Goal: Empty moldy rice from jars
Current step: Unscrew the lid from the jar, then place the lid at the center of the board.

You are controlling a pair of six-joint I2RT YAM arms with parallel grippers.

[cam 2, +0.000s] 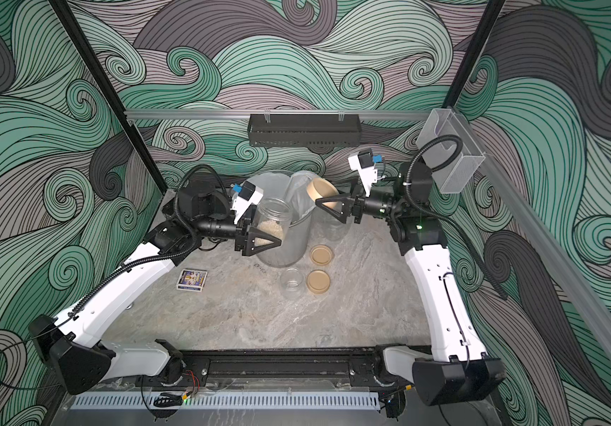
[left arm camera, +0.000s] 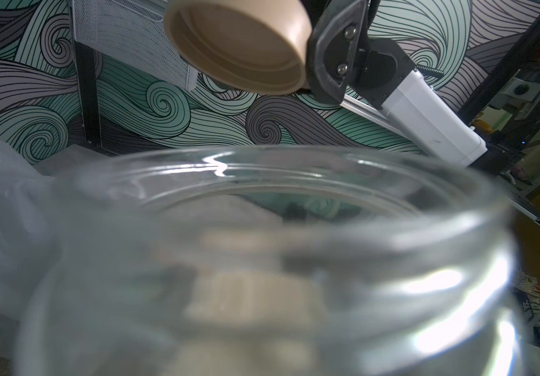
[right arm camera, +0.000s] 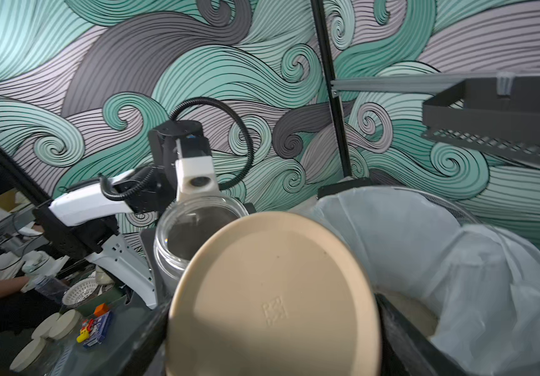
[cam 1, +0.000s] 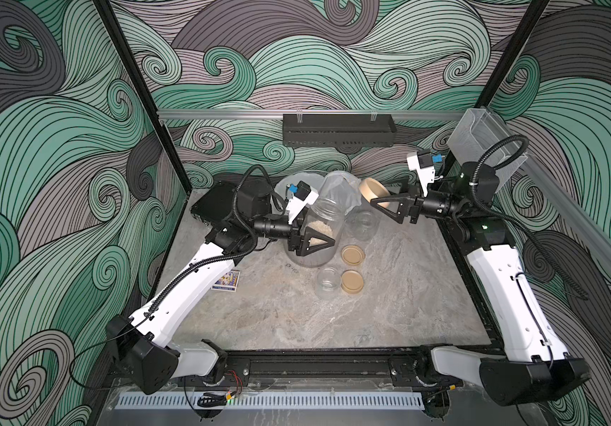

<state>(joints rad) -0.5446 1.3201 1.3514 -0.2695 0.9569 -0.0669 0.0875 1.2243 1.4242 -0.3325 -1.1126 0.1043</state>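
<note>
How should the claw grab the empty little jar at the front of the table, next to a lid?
Grip the empty jar around its round clear wall, just under the rim. It stands upright with its mouth open, so a sideways squeeze should hold. Come from the robot's left side: a tan lid lies close on its right.

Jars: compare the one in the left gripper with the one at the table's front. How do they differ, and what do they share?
The held jar contains rice; the front jar looks empty. The held jar is up in the left gripper; the front jar stands on the table beside a lid. Both are clear and lidless.
</note>
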